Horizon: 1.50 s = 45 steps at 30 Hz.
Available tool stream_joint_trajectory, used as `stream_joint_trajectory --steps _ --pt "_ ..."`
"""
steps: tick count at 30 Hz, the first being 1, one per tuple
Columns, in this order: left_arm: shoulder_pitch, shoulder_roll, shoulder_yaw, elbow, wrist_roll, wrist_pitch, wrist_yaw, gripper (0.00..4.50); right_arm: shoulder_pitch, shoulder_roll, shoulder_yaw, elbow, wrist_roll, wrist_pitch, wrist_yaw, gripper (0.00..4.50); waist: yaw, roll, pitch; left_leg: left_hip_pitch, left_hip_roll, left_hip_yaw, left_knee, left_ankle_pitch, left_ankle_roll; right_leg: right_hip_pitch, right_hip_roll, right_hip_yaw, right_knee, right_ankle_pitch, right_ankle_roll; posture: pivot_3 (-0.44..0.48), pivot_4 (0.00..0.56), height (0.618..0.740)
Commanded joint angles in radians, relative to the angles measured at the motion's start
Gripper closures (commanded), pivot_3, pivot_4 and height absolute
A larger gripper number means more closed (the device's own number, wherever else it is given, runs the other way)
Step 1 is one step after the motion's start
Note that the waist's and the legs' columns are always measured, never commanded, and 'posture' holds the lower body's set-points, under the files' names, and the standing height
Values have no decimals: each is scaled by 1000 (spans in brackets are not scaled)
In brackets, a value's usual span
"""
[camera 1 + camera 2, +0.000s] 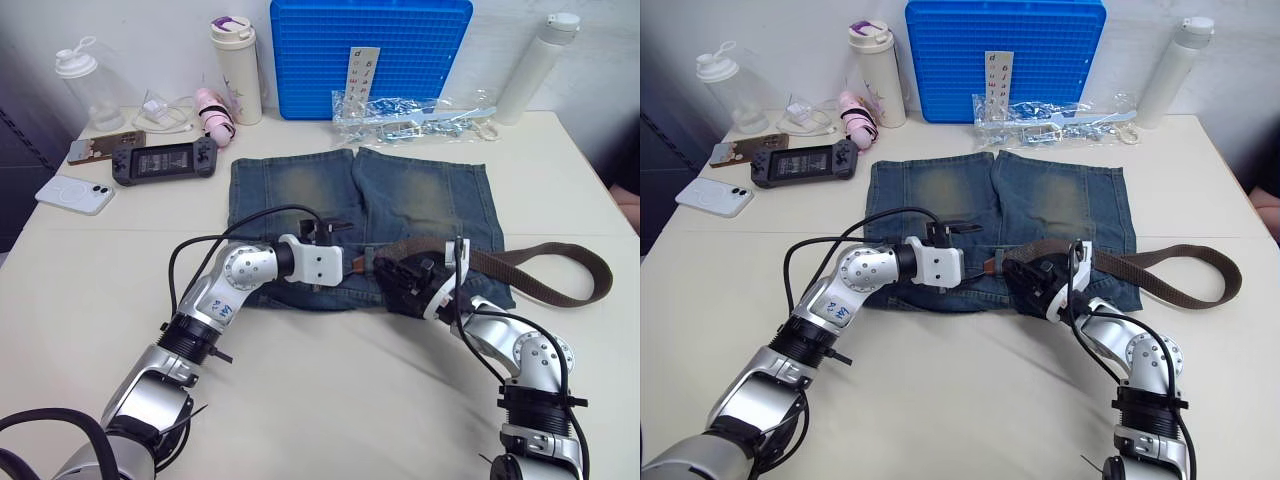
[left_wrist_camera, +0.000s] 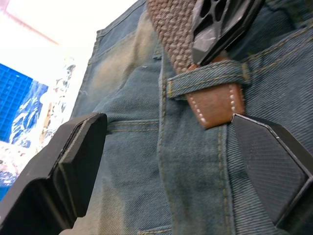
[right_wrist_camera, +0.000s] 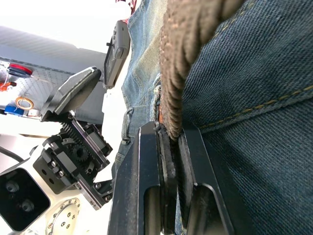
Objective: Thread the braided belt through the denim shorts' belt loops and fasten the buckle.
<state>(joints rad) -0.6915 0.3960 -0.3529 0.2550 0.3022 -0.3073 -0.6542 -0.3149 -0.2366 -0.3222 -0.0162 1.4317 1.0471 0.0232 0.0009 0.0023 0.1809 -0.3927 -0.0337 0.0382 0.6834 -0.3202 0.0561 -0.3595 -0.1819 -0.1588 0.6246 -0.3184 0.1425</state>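
Observation:
The faded denim shorts (image 1: 400, 195) lie flat mid-table, waistband nearest me. The braided belt (image 1: 530, 250) curves in a loop off to the right of the shorts and runs left along the waistband. Its reddish-brown leather tip (image 2: 215, 105) pokes out from under one belt loop (image 2: 205, 78). My right gripper (image 3: 172, 142) is shut on the woven strap just behind that loop. My left gripper (image 2: 166, 127) is open, one finger on each side of the leather tip, not touching it. The buckle is hidden.
At the back stand a blue tray (image 1: 370, 40), a tumbler (image 1: 237, 70), a clear bottle (image 1: 90, 90) and a white bottle (image 1: 535, 65). A plastic bag (image 1: 410, 115) lies behind the shorts. A game console (image 1: 165, 160) and a phone (image 1: 75, 195) lie at the left.

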Motion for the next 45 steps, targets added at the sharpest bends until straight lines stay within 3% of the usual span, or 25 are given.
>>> stream_joint_trajectory --steps 1,11,27,37,44,45 --pt "9 -7 -8 -27 -15 -10 -17 49 13 10 18 31 -17 10 -3 4500 0 0 0 0 0 0 0 0 0 0 0 0 0 0 0 0 150 689" --pt "23 -12 -13 -36 -12 -13 -30 49 11 8 18 34 -17 12 -3 4500 -1 0 0 0 0 0 0 0 0 0 0 0 0 0 0 0 150 689" --pt "-16 -34 -2 4 56 -113 117 49 20 12 25 21 -17 15 -6 4500 0 0 0 0 0 0 0 0 0 0 0 0 0 0 0 0 150 689" --pt "4 -12 -25 13 104 -208 140 4449 13 14 25 27 -17 11 -7 4500 0 0 0 0 0 1 0 0 0 0 0 0 0 0 0 0 150 689" --pt "-3 -6 -14 26 112 -208 154 4449 26 9 -6 -13 17 -10 -2 4500 0 0 0 0 0 1 0 0 0 0 0 0 0 0 0 0 150 689" --pt "-6 -4 -12 29 113 -208 155 4500 32 7 -15 -22 35 -12 1 3689 0 0 0 0 0 1 0 0 0 0 0 0 0 0 0 0 150 689"
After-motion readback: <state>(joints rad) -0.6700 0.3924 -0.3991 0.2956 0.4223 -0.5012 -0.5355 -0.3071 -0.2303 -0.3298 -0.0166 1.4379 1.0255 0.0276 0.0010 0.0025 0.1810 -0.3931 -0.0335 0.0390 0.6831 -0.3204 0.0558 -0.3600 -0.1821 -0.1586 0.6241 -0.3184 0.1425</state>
